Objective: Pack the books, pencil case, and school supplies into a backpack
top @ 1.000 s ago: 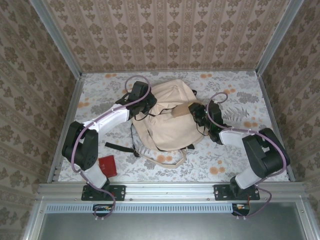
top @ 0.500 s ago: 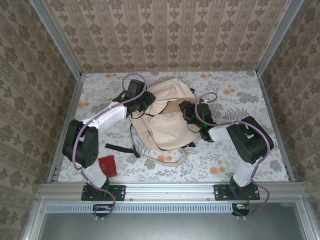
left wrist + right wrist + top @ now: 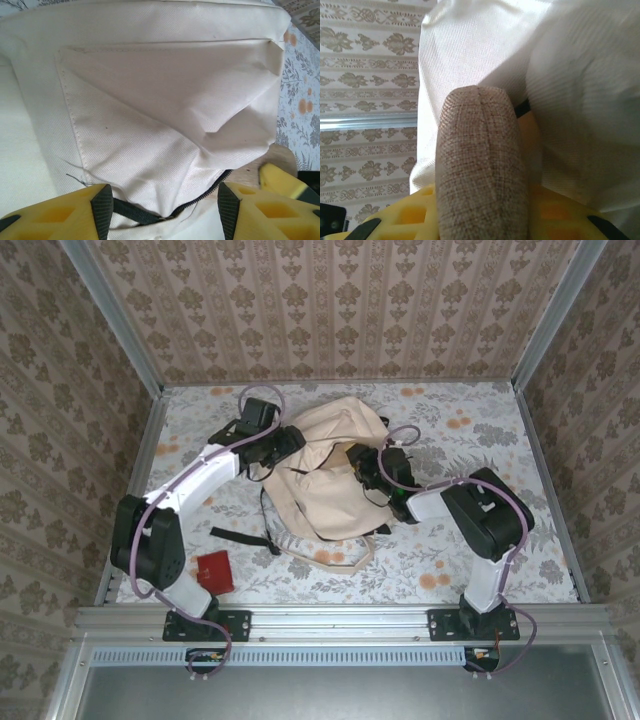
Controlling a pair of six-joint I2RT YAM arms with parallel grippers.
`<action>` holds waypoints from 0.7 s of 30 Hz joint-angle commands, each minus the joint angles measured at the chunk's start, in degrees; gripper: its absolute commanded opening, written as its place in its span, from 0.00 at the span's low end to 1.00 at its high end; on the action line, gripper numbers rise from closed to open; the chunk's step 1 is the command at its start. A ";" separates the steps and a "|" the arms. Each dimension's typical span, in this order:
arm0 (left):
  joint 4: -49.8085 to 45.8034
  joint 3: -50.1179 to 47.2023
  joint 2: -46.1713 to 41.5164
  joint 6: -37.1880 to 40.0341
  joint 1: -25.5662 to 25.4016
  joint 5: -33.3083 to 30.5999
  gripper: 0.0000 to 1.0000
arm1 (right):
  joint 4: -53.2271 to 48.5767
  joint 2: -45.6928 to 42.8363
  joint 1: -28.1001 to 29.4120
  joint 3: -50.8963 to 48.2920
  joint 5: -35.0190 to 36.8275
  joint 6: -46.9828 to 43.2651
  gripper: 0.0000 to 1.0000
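Top view: the cream backpack (image 3: 330, 505) lies at the middle of the flower-patterned desk (image 3: 480, 440), its upper cloth rumpled and drawn up toward 10 o'clock. A black strap (image 3: 238, 534) trails from its 8 o'clock side. The left fingers (image 3: 278, 445) are at the backpack's 10 o'clock edge, open just above the raised cloth. Left wrist view: the two yellow fingers stand partly apart, with a fold of cream cloth and the dark zip (image 3: 200, 197) showing through the gap between them. The cloth lies below both black pads, and the backpack's zip edge is not held. Above that, a stitched panel of the backpack (image 3: 150, 100) sags in loose creases. The right fingers (image 3: 368, 462) are at the backpack's 2 o'clock side, low against the cloth. Right wrist view: the fingers (image 3: 480, 222) are closed on a tan woven pencil case (image 3: 480, 150), which stands out from them lengthwise with its rounded end foremost. That end touches or sits just beside the white backpack cloth (image 3: 580, 75) at 12 to 3 o'clock; which of the two cannot be told. A small flat red item (image 3: 214, 571) lies on the desk at 7 o'clock from the backpack, well apart from it and beside the left arm's base.
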 commanded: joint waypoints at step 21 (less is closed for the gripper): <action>-7.82 6.58 2.84 11.75 -4.57 0.96 0.60 | -42.74 -19.68 -6.60 1.31 -7.75 -10.38 0.73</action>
